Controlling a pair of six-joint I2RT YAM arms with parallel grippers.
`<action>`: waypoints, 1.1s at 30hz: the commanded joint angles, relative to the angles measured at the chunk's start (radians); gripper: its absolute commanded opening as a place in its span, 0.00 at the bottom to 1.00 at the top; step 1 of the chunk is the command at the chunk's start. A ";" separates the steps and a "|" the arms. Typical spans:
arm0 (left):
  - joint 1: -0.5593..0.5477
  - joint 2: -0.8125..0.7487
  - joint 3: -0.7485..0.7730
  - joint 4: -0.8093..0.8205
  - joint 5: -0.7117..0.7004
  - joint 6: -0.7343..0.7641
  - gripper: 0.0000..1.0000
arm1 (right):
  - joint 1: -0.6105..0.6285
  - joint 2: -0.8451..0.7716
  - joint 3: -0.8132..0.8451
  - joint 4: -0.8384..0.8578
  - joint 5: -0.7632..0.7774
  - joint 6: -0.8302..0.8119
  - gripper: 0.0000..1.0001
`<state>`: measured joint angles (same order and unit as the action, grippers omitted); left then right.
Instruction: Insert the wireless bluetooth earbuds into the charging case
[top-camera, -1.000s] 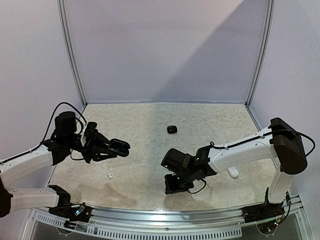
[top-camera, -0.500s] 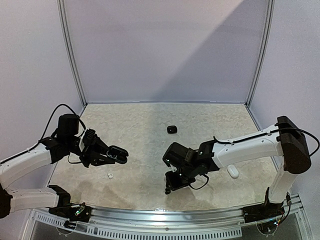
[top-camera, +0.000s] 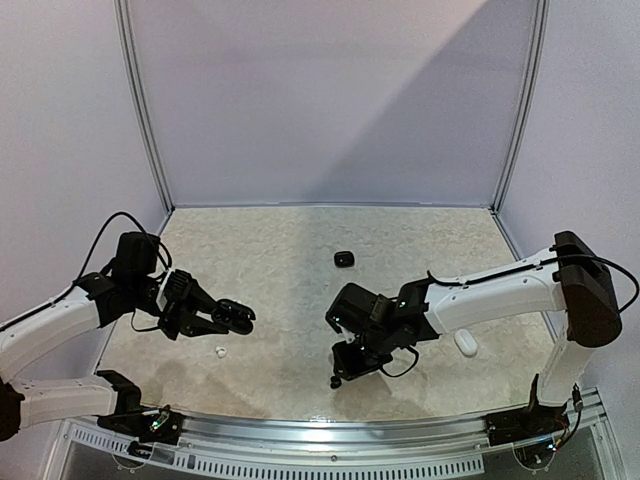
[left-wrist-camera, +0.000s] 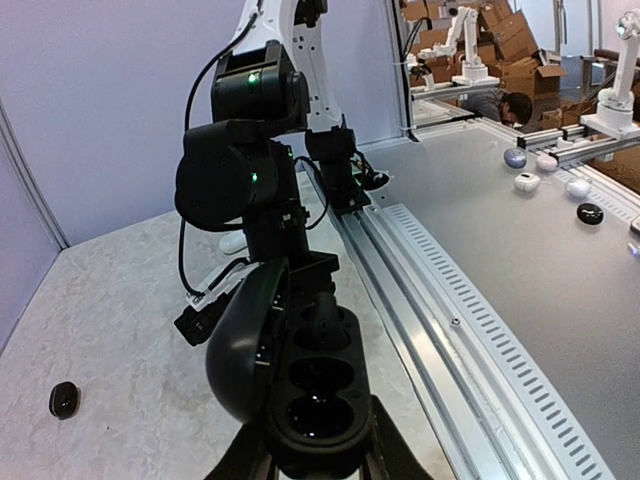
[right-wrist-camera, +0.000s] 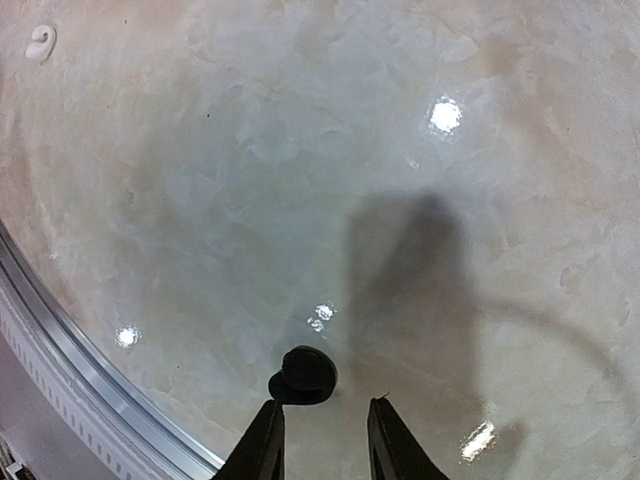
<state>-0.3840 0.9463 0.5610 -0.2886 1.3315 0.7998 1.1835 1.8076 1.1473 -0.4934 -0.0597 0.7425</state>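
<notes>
My left gripper (left-wrist-camera: 315, 458) is shut on the base of a black charging case (left-wrist-camera: 318, 385), held above the table with its lid (left-wrist-camera: 243, 345) swung open to the left. One black earbud (left-wrist-camera: 326, 312) sits in the case's far socket; the near sockets are empty. From above, the case (top-camera: 236, 316) hangs over the left side of the table. My right gripper (right-wrist-camera: 320, 445) is open and points down at the table. A black earbud (right-wrist-camera: 305, 373) lies just past its left fingertip, outside the jaws. A white earbud (top-camera: 219, 351) lies below the case.
A small black object (top-camera: 344, 259) lies at mid-table, farther back. A white oblong thing (top-camera: 465, 343) rests beside the right arm's forearm. The metal rail (top-camera: 330, 425) runs along the near edge. The white earbud (right-wrist-camera: 40, 42) shows at the top left of the right wrist view.
My left gripper has carried the open case a little nearer. My right gripper has pulled back slightly and its jaws have widened a little.
</notes>
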 joint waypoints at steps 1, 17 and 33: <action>-0.009 -0.017 0.034 -0.082 -0.027 0.106 0.00 | -0.008 0.003 0.016 -0.008 -0.005 -0.021 0.29; -0.005 -0.017 0.063 -0.115 -0.066 0.077 0.00 | 0.061 -0.120 -0.026 0.024 0.017 -0.992 0.54; 0.000 -0.048 0.062 -0.133 -0.086 0.068 0.00 | -0.010 0.141 0.160 -0.095 -0.095 -1.239 0.70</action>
<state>-0.3840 0.8967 0.6064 -0.4103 1.2476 0.8753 1.1767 1.9083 1.2640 -0.5510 -0.0940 -0.4793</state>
